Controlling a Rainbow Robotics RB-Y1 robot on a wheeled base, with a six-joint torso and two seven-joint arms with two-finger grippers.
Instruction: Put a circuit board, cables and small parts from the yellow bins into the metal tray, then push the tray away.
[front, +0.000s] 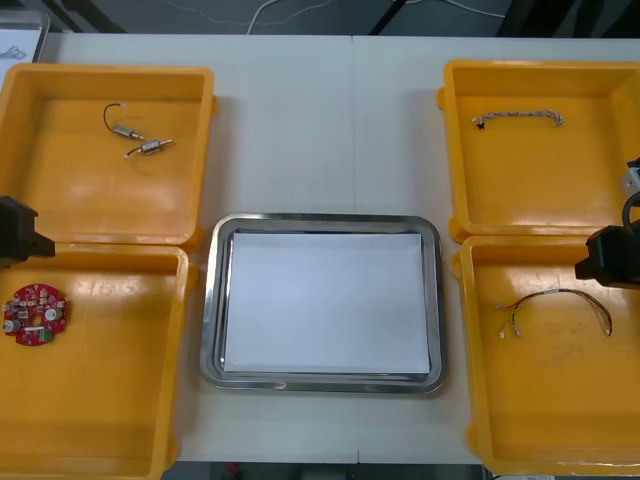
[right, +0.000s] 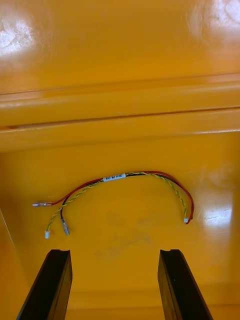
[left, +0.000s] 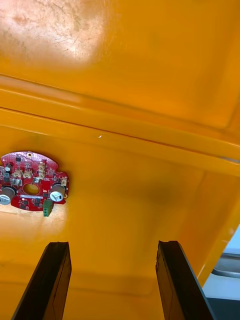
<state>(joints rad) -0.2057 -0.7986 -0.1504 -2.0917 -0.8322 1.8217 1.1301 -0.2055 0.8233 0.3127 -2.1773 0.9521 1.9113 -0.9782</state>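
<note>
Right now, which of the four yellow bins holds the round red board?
The nearer bin on the robot's left: the red circuit board lies there; the others hold cables or small metal parts.

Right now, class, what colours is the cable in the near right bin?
Red, black and yellow-green; the cable shows best in the right wrist view.

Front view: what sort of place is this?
Likely an electronics assembly or kitting bench: yellow bins hold a red circuit board, cables and small metal parts beside a metal tray. The left pincer and right pincer hover open over the near bins.
</note>
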